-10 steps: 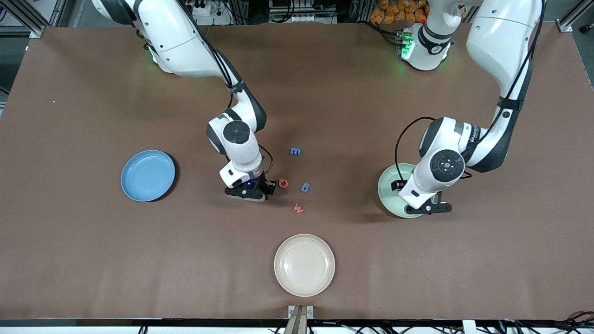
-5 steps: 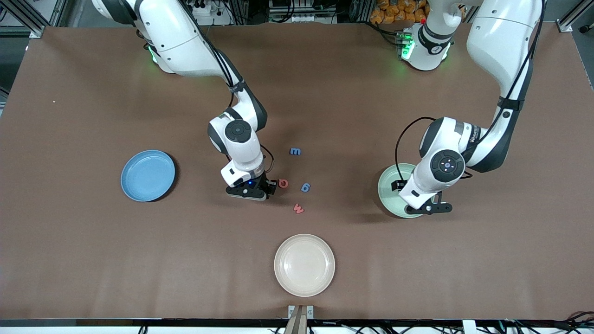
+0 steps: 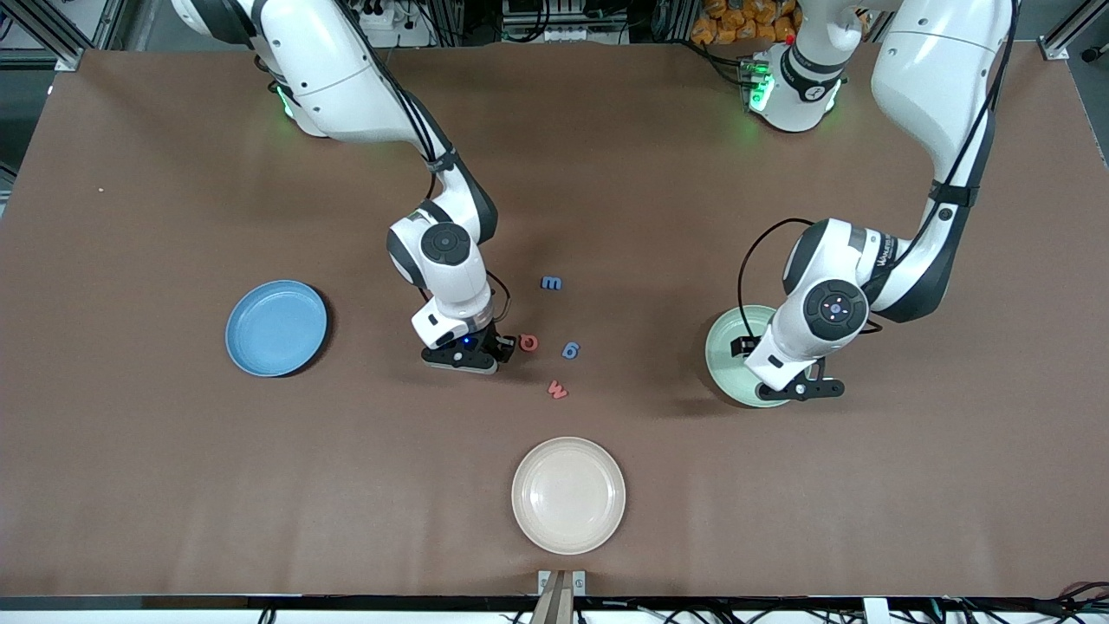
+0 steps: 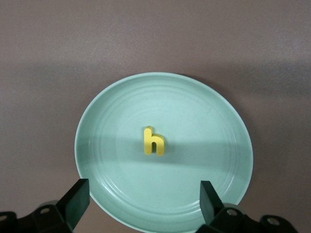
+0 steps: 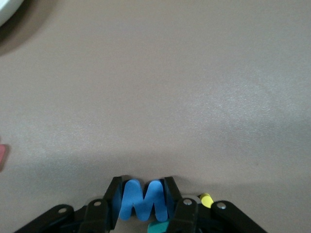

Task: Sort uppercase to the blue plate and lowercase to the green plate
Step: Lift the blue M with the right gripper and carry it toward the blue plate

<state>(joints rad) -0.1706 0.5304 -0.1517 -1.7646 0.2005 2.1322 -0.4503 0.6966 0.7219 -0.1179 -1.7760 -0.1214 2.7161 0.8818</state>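
My right gripper (image 3: 472, 351) is down at the table's middle, its fingers pressed on both sides of the blue uppercase M (image 5: 143, 200). A teal piece (image 5: 158, 227) and a yellow piece (image 5: 206, 199) peek out beside its fingers. The red Q (image 3: 528, 343) lies just beside it. Lowercase blue m (image 3: 551, 282), blue g (image 3: 569, 350) and red w (image 3: 557, 391) lie close by. The blue plate (image 3: 276, 328) sits bare toward the right arm's end. My left gripper (image 4: 143, 194) hangs open over the green plate (image 4: 112, 116), which holds the yellow h (image 4: 153, 141).
A larger cream plate (image 3: 567, 494) sits near the table's front edge, nearer to the front camera than the letters. Bare brown tabletop lies between the letters and the blue plate.
My right gripper's fingers have closed in onto the blue M, and the arm has shifted very slightly. The left arm has stayed still over the green plate.
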